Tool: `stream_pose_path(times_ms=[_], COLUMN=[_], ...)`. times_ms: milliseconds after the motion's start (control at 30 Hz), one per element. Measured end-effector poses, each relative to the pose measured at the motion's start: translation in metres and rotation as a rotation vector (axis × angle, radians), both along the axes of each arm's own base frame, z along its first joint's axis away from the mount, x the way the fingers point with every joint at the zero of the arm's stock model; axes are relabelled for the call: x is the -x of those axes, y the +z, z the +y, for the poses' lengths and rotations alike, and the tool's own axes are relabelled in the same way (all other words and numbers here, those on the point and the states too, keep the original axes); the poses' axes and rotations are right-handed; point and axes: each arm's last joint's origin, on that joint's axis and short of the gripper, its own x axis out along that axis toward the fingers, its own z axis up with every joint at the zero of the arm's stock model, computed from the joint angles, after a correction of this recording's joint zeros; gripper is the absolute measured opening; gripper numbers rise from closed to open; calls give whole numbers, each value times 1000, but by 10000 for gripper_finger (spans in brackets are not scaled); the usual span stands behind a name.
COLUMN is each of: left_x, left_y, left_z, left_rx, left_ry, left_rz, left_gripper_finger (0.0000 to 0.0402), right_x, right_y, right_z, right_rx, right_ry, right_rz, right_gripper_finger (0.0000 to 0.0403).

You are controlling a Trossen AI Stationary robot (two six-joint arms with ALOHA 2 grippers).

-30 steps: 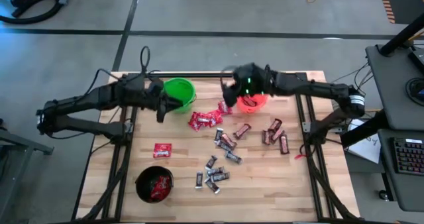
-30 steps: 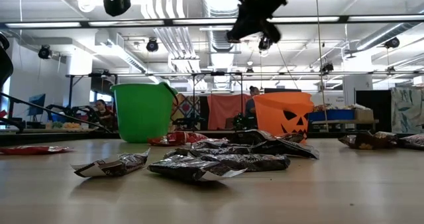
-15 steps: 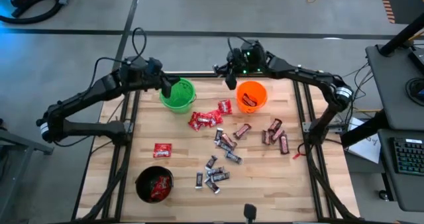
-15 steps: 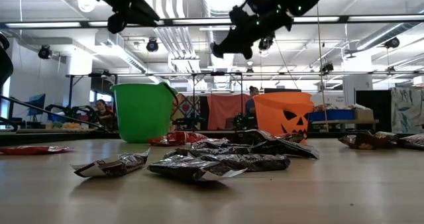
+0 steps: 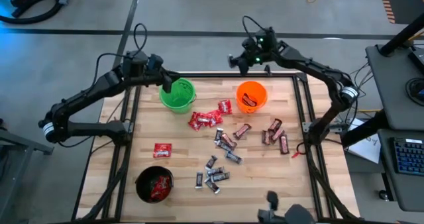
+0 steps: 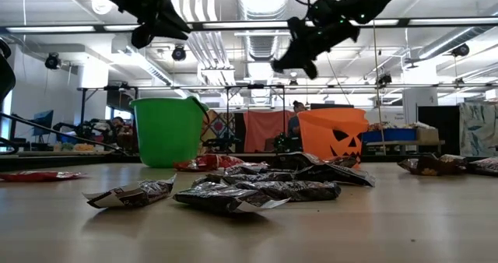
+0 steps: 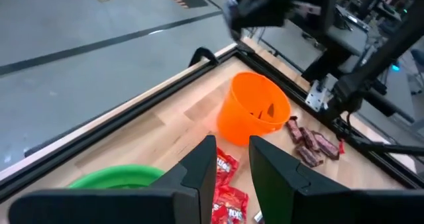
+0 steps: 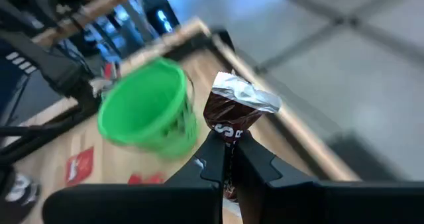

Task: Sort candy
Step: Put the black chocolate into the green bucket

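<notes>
Right gripper (image 5: pixel 235 60) has swung off the orange bucket (image 5: pixel 252 96) to beyond the table's far edge, clenched on a dark brown-red bar (image 8: pixel 236 109): not yet dropped. Left gripper (image 5: pixel 167 88) has moved over the green bucket (image 5: pixel 178 95), fingers slightly apart, empty. Loose candy (image 5: pixel 220 139) stays mid-table; sorting unfinished.

Right gripper (image 5: pixel 237 60), pinching a dark brown-red bar (image 8: pixel 233 109), has moved off the orange bucket (image 5: pixel 251 96) and out past the table's 12 o'clock edge. Left gripper (image 5: pixel 167 86) has moved to the green bucket's (image 5: pixel 177 95) 11 o'clock rim.
</notes>
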Motion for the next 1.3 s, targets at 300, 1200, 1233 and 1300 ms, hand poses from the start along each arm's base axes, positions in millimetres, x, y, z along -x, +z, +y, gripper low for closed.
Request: stream_pose_path(times_ms=[300,1200,1233,1300], left_x=[-4,-65,-67,-72], left_y=[-2,-9,-10,-11], left_z=[1,20,21,24], left_rx=[33,-202,-206,-226], left_ry=[-87,-275,-275,-275], left_rz=[-50,-271,-275,-298], left_gripper_finger=[75,185,184,180], right_x=[8,-61,-61,-62], right_y=[14,28,28,28], right_z=[30,75,76,79], right_rx=[-40,381,371,359], right_ry=[72,355,357,369], right_rz=[62,-209,-210,-216], right_gripper_finger=[13,13,13,13])
